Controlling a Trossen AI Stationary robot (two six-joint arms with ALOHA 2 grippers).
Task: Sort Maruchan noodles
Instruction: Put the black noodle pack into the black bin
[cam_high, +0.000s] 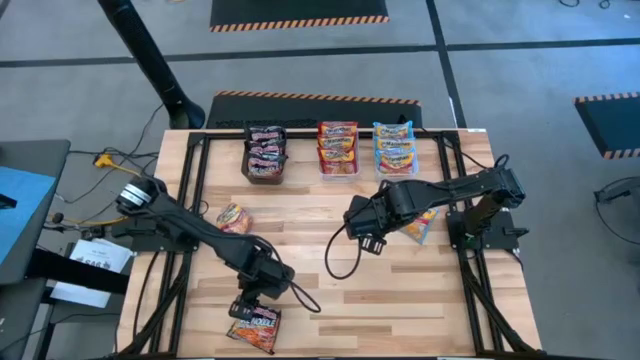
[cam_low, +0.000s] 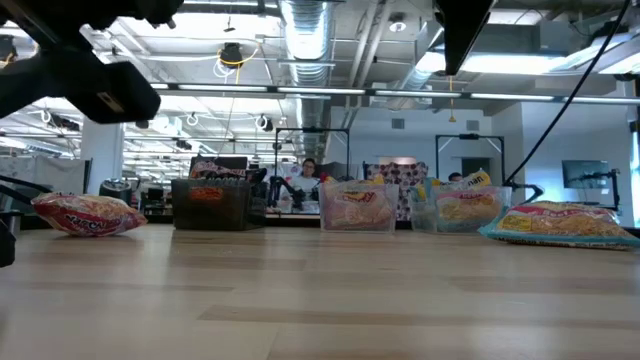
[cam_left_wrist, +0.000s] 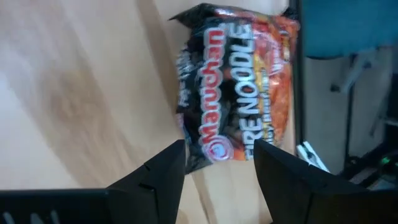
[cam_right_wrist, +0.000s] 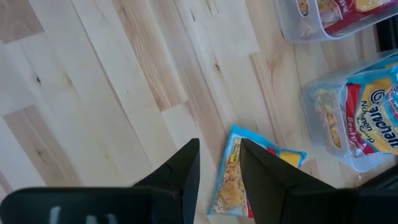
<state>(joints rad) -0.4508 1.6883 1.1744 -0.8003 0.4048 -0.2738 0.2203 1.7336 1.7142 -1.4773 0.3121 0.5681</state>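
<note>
Near bench (cam_high: 330, 290) edge: left end effector (cam_left_wrist: 217, 165) hangs part open over a dark packet (cam_high: 255, 326), touching nothing. 
Mid-bench: red packet (cam_high: 235, 217) lies loose at left. Right end effector (cam_right_wrist: 219, 163), part open and empty, sits above a blue packet (cam_high: 421, 226). 
Far edge: black bin (cam_high: 265, 155) and two clear bins (cam_high: 338, 150) hold sorted packets.

The middle of the table (cam_high: 330, 285) is left bare. The upper edge is blocked by three bins (cam_high: 338, 150). Loose packets are found at left (cam_high: 234, 217), right (cam_high: 422, 226) and bottom left (cam_high: 256, 327), with both arms reaching inward.
</note>
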